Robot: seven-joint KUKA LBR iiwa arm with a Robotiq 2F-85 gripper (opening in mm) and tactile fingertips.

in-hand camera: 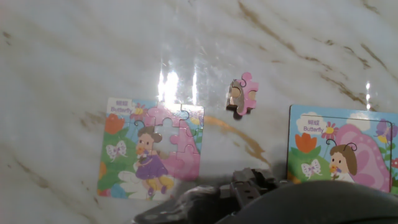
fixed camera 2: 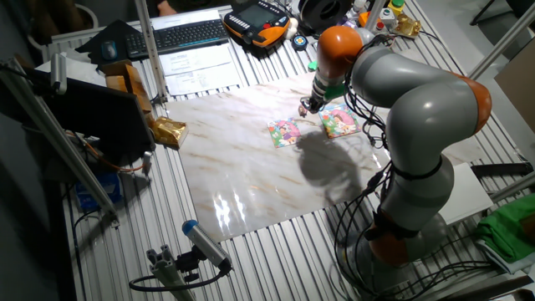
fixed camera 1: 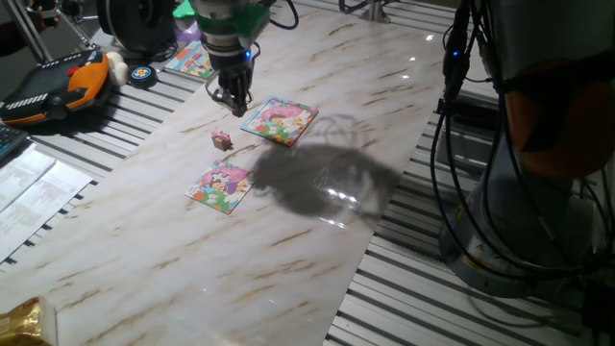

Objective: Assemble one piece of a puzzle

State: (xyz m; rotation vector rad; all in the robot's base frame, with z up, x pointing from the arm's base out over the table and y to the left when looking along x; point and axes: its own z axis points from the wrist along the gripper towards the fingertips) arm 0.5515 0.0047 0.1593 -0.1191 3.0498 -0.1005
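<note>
The piece (in-hand camera: 242,96), tiny with a pink print, lies loose on the marble table; it also shows in one fixed view (fixed camera 1: 222,140). The puzzle (in-hand camera: 151,148), a small square cartoon board, lies to its left with a piece-shaped gap (in-hand camera: 166,129) near its top; it also shows in both fixed views (fixed camera 1: 220,185) (fixed camera 2: 285,132). My gripper (fixed camera 1: 231,97) hangs well above the table, a little beyond the piece and beside the larger board. Its fingers are shut and hold nothing. In the hand view only a dark blur of the fingers (in-hand camera: 249,186) shows at the bottom edge.
A larger square picture board (fixed camera 1: 279,120) lies right of the gripper, also in the hand view (in-hand camera: 342,155). A teach pendant (fixed camera 1: 48,86), a tape roll (fixed camera 1: 142,74) and papers (fixed camera 1: 29,183) lie on the slatted bench at the left. Cables hang at the right (fixed camera 1: 461,144).
</note>
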